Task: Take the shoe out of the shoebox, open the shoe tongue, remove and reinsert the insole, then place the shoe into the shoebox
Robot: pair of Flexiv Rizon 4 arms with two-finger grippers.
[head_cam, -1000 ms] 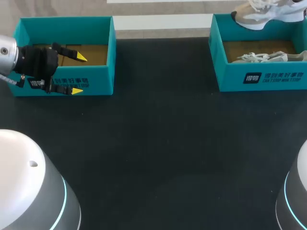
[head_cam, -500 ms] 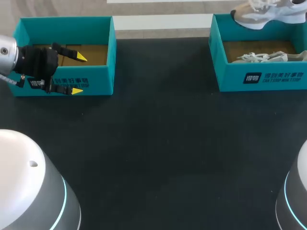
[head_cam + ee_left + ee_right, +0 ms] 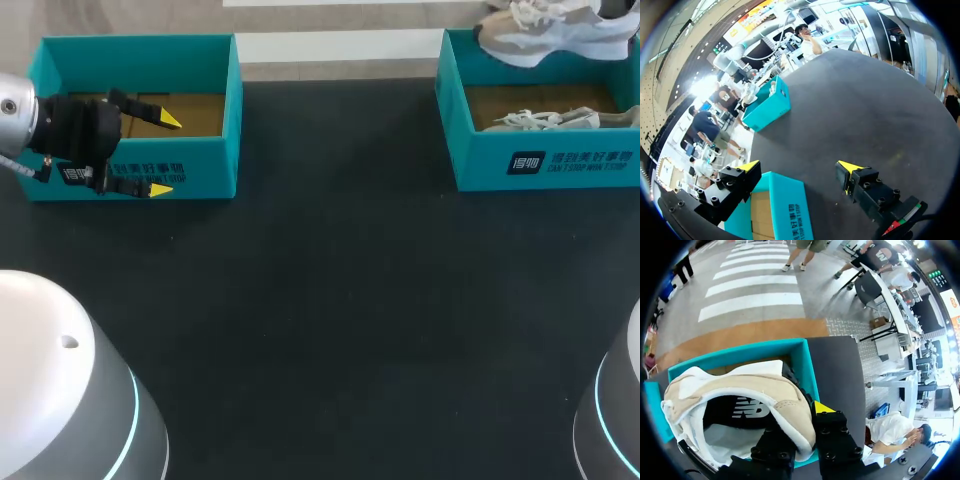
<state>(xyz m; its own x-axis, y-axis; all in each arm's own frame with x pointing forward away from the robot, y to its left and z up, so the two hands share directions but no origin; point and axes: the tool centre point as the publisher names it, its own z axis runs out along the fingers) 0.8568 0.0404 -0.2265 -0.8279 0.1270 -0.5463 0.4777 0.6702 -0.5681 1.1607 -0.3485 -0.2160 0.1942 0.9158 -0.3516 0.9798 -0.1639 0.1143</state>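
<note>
Shoeboxes stand at both far corners of the black table (image 3: pixel 330 300). The left shoebox (image 3: pixel 140 62), at the far-left corner, shows only its bare cardboard floor. The left gripper (image 3: pixel 165 155) hovers well above this box with both yellow tips clear of its front wall. Its fingers are spread wide and hold nothing.

The right shoebox (image 3: pixel 480 160) is at the far-right corner, and a pale sneaker (image 3: pixel 550 120) lies on its side in it. Above the back of that box hangs the lifted sneaker (image 3: pixel 550 30), beige and white with a dark lining. The right gripper (image 3: pixel 802 417) has it clamped by the heel collar, one finger tucked into the opening and the other outside. The right wrist view shows the teal box below the shoe.

The step in hand looks like taking the shoe out of the box. One small pinch carries the whole shoe, so the grip should stay firm and the travel slow, or the toe may swing. The sole should clear the front wall before the arm heads for the open middle of the table. Setting it down sole-flat with the laces up would probably suit the tongue work. The left gripper would first have to leave its place above the left box.
</note>
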